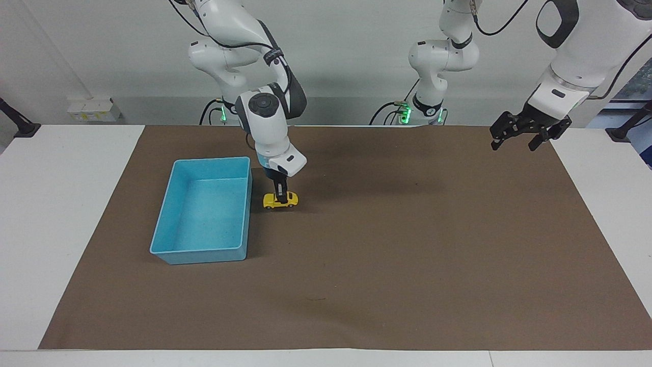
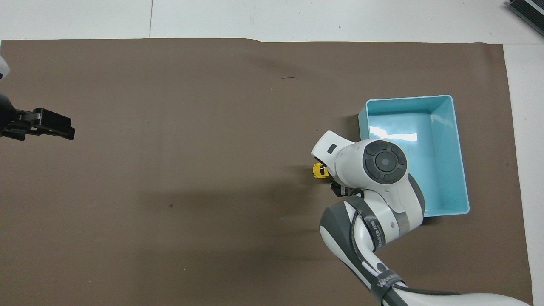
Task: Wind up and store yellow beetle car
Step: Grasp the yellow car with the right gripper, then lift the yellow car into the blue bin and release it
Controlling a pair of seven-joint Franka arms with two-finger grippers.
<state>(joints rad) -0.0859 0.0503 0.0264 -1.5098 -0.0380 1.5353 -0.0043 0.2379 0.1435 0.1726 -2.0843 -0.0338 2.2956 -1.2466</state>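
Start at the right arm's end of the table, where you have the blue bin (image 1: 204, 214) sitting on the brown mat (image 1: 387, 255) with its long sides running toward and away from the robots. Nothing lies inside it.

Just beside the bin, toward the middle of the table, you will find the yellow beetle car (image 1: 280, 200) — held just above the mat, apart from the bin's wall with a strip of mat showing between them. Your right gripper (image 1: 279, 193) comes straight down onto the car from above, its fingers clamped together on the car's roof and body; the grip is on the car itself, and the car is lifted a little off the mat. In the overhead view the right arm's wrist covers most of the car, so you see only a yellow sliver (image 2: 318, 171) poking out past the white housing.

Move on across the bare stretch of mat and you reach your left gripper (image 1: 514, 138) — it waits in the air over the mat's edge at the left arm's end of the table, fingers spread apart and holding nothing. From overhead its black fingers (image 2: 55, 126) reach in from the frame's side.
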